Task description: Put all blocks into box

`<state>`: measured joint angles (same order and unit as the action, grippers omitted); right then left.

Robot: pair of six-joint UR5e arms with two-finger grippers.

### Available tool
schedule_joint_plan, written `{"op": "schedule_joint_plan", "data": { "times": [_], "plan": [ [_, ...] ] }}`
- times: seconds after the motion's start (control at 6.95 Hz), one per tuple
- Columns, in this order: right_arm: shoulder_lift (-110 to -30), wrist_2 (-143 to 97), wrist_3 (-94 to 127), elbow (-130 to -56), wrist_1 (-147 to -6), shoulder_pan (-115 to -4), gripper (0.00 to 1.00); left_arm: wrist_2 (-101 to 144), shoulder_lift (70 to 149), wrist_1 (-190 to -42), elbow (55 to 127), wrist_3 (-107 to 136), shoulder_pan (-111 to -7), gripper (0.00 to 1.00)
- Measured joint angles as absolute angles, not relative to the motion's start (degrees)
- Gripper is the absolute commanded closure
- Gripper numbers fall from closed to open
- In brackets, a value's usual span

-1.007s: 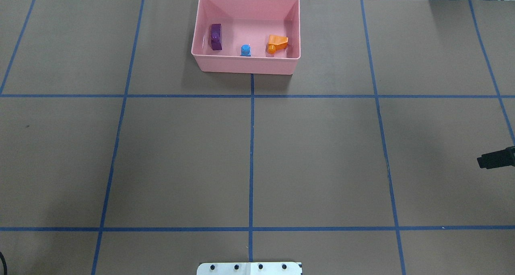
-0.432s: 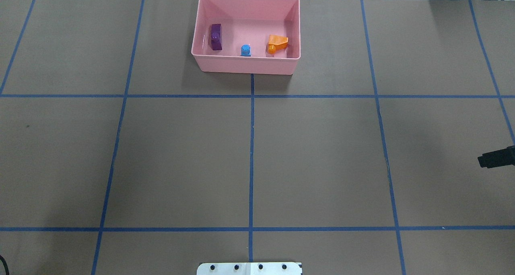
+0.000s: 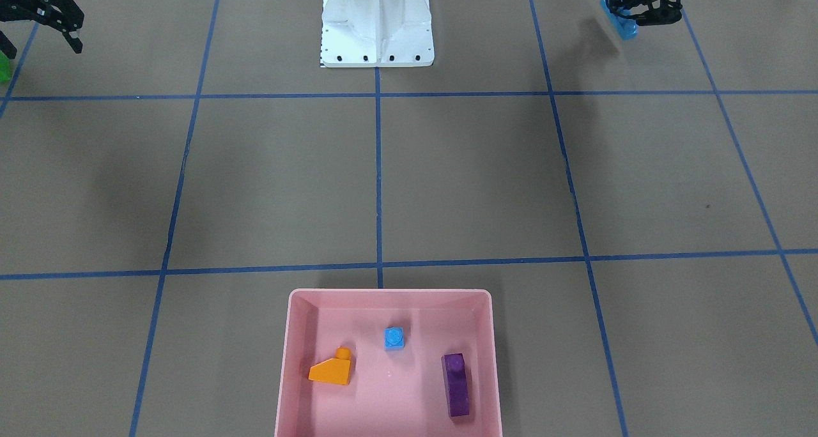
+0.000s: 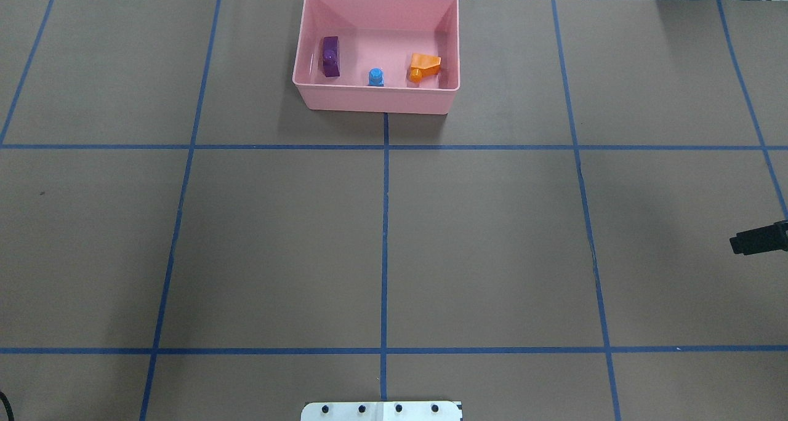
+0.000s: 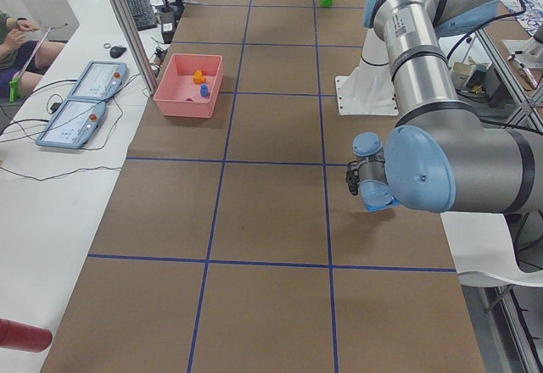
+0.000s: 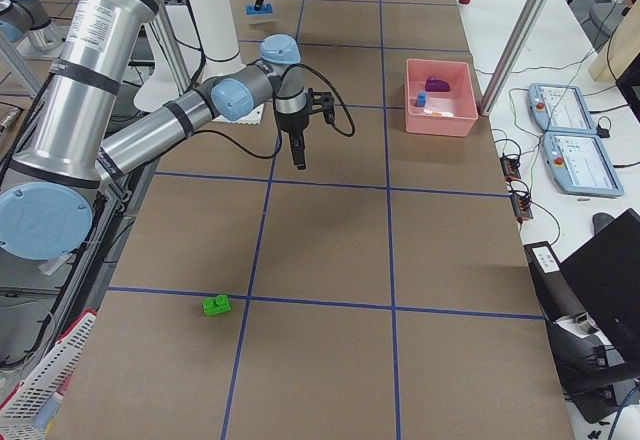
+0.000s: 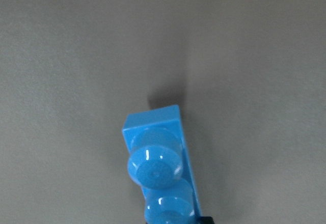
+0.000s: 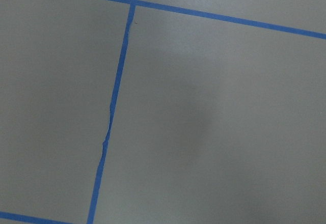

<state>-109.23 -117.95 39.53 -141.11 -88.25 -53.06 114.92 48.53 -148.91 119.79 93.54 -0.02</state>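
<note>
The pink box (image 4: 375,100) stands at the table's far middle. It holds the purple brick (image 4: 331,56), the tiny blue brick (image 4: 376,77) and the orange sloped brick (image 4: 425,66). My left gripper (image 3: 632,20) is shut on the long blue brick (image 3: 612,15) and holds it just above the table near my base; the left wrist view shows that brick (image 7: 160,173) over bare table. The green brick (image 6: 216,305) lies on the table at my far right. My right gripper (image 3: 41,46) is open and empty, above the table and apart from the green brick.
The white base plate (image 3: 377,47) sits at the table's near edge in the middle. Blue tape lines (image 4: 385,248) divide the brown table into squares. Operator tablets (image 6: 575,145) lie on the side bench beyond the box.
The right gripper's tip at the overhead view's right edge has barely shifted. The box and the three bricks in it have not moved.
</note>
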Motion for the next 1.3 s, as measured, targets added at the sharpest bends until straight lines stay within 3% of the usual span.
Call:
{"op": "schedule_joint_plan", "data": {
  "times": [0.29,0.72,1.01,1.3],
  "plan": [
    [-109.10,-118.03,37.05,-138.92,-87.29,-53.27,0.00,114.98,48.93,-148.99,125.15,93.59,-7.35,1.00],
    [-110.17,-118.43,35.11,-130.91,-77.25,-54.24,0.00,116.99,60.30,-148.25,127.00,93.04,-24.05,1.00],
    [-113.64,-119.57,34.97,-124.49,-65.47,-55.17,0.00,120.14,72.40,-140.78,126.90,92.97,-33.43,1.00],
    [-116.30,-121.52,34.74,-120.18,-58.08,-57.18,0.00,121.31,91.61,-121.47,126.14,92.46,-39.45,1.00]
  ]
}}
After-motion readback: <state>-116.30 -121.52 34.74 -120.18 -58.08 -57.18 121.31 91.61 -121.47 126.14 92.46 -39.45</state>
